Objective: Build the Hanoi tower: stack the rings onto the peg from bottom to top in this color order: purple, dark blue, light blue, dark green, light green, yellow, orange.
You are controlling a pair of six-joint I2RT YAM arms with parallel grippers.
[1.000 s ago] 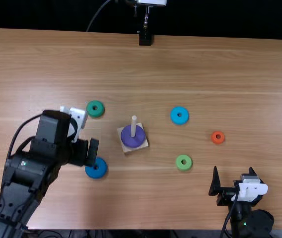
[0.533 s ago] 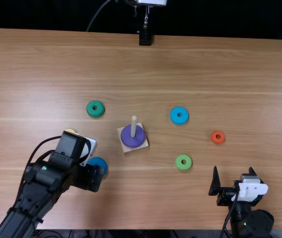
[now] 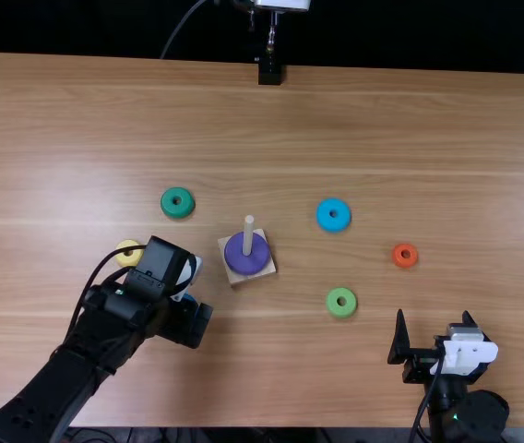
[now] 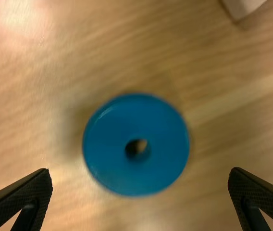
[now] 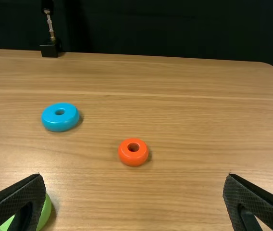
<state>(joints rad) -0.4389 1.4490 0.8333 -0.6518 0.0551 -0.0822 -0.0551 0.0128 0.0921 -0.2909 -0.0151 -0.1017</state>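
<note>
In the top view my left gripper (image 3: 191, 323) hangs over the dark blue ring (image 3: 188, 297), which is mostly hidden under it. The left wrist view has the dark blue ring (image 4: 136, 144) flat on the table, centred ahead of the wide-apart fingers of my left gripper (image 4: 140, 195). The purple ring (image 3: 247, 257) lies around the peg (image 3: 248, 231) on its square base. Loose on the table are the dark green ring (image 3: 177, 203), light blue ring (image 3: 333, 215), light green ring (image 3: 341, 303), yellow ring (image 3: 129, 253) and orange ring (image 3: 405, 256). My right gripper (image 3: 434, 334) is open, holding nothing; likewise my right gripper (image 5: 132, 199).
A black stand (image 3: 270, 70) is at the table's far edge. The peg's base (image 3: 236, 276) sits right of the left gripper. The left arm spans the near left part of the table (image 3: 280, 369), beside the yellow ring.
The left gripper has moved right and toward the near edge, over the dark blue ring, and its arm has uncovered the yellow ring. The right arm has stayed still.
</note>
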